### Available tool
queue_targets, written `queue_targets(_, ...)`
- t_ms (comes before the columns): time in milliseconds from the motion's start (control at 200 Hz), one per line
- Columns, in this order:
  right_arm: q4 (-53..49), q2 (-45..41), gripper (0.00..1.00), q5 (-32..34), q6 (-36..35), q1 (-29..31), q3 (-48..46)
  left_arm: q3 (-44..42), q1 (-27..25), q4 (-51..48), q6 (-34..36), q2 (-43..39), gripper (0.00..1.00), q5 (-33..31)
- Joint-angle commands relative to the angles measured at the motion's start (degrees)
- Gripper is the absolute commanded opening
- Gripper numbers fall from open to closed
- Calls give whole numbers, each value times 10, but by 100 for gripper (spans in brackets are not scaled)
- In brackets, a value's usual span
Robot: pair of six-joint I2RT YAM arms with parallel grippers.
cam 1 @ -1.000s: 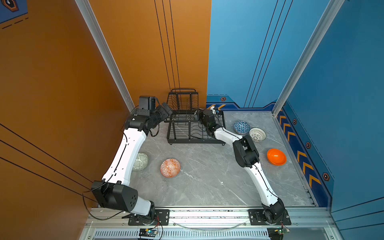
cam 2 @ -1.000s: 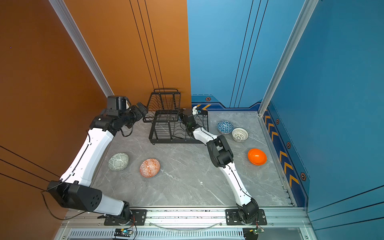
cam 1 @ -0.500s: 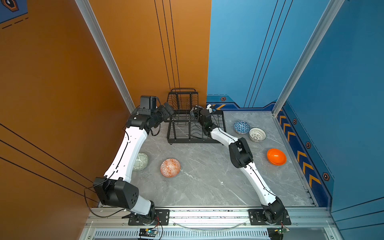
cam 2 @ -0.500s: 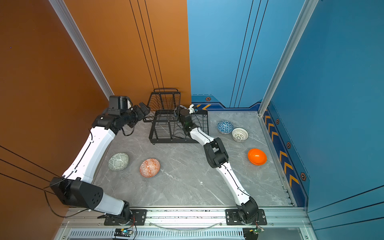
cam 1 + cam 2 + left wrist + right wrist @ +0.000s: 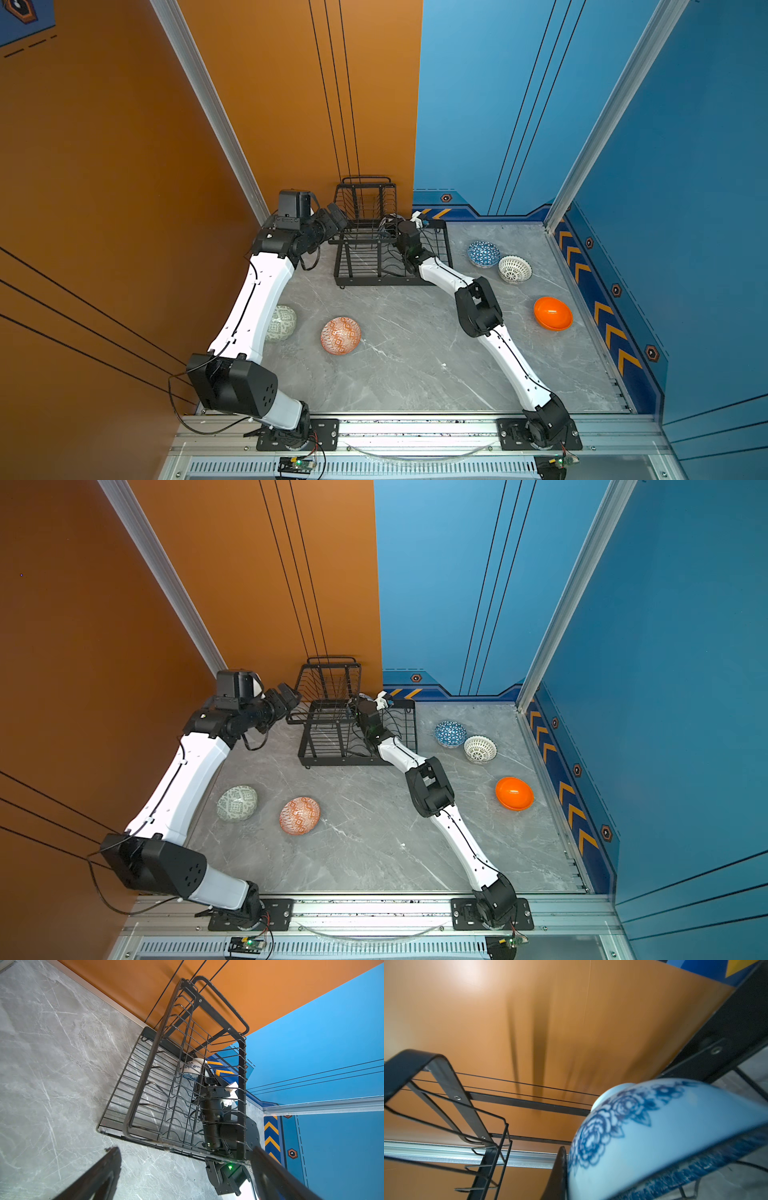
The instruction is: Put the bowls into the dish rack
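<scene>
The blue-flowered bowl point(image 5: 192, 1068) sits tilted at the tip of the right pincer point(image 5: 207, 1079), which is pressed together on its rim inside the dish rack point(image 5: 127, 1118), close to the raised basket point(image 5: 365, 195). With wires crowding that pincer, I judge the bowl could knock one and twist out of the thin rim hold, or the arm could shove the rack. The left pincer point(image 5: 336, 215) is spread just beside the rack's end, holding nothing, so it would not stop a slide; five other bowls point(image 5: 552, 312) lie well away from both pincers.
</scene>
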Motion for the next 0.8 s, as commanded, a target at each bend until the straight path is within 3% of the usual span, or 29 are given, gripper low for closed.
queue_targets(0,10,-3,0,0,3,5,-7,-13,5,9,11,-7,98,11)
queue_targets(455,44,-6,0,0,-15,13,-51,-29,7,15,20,-18,98,18)
queue_targets(796,98,21,0,-61,-29,-11,15,-33,10,25,14,-16,98,28)
